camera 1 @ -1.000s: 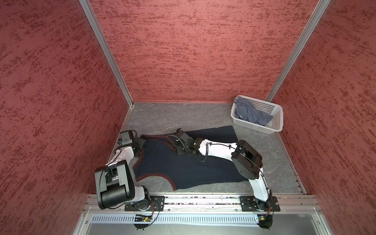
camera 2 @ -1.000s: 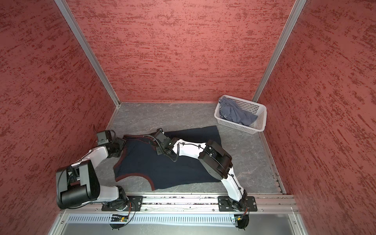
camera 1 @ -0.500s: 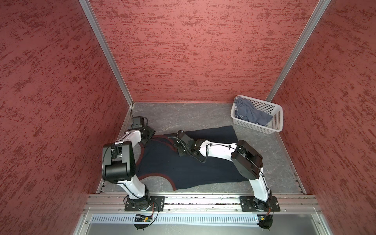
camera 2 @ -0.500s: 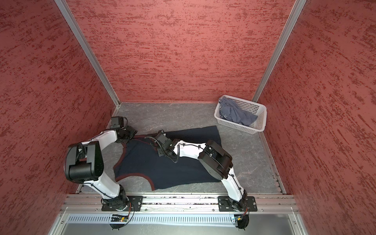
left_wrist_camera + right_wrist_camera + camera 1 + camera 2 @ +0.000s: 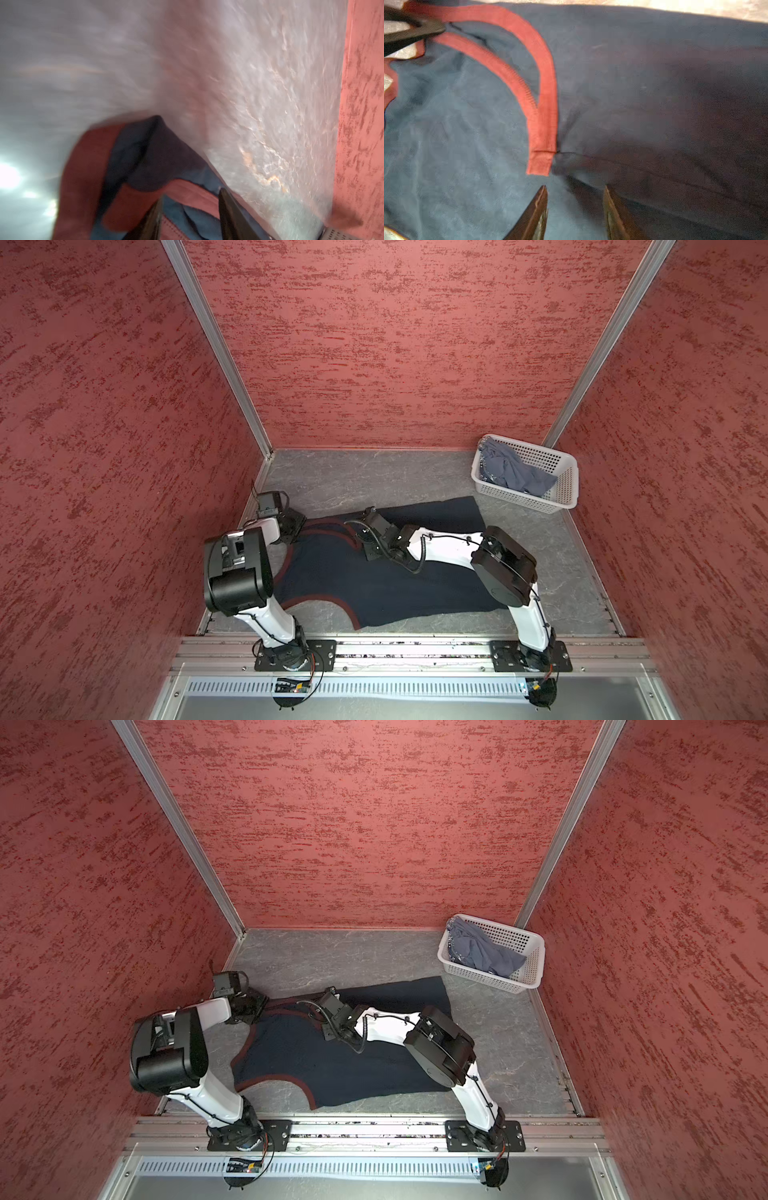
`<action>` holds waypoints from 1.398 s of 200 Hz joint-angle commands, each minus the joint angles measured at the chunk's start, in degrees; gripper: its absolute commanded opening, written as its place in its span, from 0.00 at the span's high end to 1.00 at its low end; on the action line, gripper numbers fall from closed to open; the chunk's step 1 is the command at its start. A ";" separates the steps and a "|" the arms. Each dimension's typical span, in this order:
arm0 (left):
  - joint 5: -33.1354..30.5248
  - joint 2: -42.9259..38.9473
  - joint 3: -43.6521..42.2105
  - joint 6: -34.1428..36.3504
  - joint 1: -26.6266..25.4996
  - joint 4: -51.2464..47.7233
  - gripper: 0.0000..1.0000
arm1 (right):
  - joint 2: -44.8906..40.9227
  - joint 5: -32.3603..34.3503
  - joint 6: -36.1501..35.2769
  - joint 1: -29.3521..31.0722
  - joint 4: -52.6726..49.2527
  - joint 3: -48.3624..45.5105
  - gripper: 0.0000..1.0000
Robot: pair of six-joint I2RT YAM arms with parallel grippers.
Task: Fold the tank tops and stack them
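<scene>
Navy tank top (image 5: pixel 374 589) lies spread flat across the middle of the table (image 5: pixel 353 477), with its straps toward the left edge and its hem toward the right. The grey-blue tank top (image 5: pixel 511 477) sits crumpled in the white basket (image 5: pixel 567 489) at the back right corner. The left gripper (image 5: pixel 190 199) is at the far strap near the left edge, fingers apart with red-trimmed cloth between them. The right gripper (image 5: pixel 575 189) is low over the navy cloth just beside the armhole trim (image 5: pixel 548 93), fingers spread, tips at the fabric.
</scene>
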 commanded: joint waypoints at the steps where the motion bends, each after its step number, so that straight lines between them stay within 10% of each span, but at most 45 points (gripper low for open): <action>1: 1.24 -1.10 -3.79 -0.87 3.23 1.85 0.58 | -1.95 0.65 0.46 -0.24 0.49 0.43 0.54; 192: 7.78 21.51 18.85 -1.52 1.55 3.90 0.66 | 1.70 -2.03 0.90 -16.35 3.77 -1.54 0.54; 279: 4.19 4.73 21.46 3.35 3.34 -10.63 0.25 | -18.52 -4.09 -0.09 -15.36 2.19 -16.80 0.44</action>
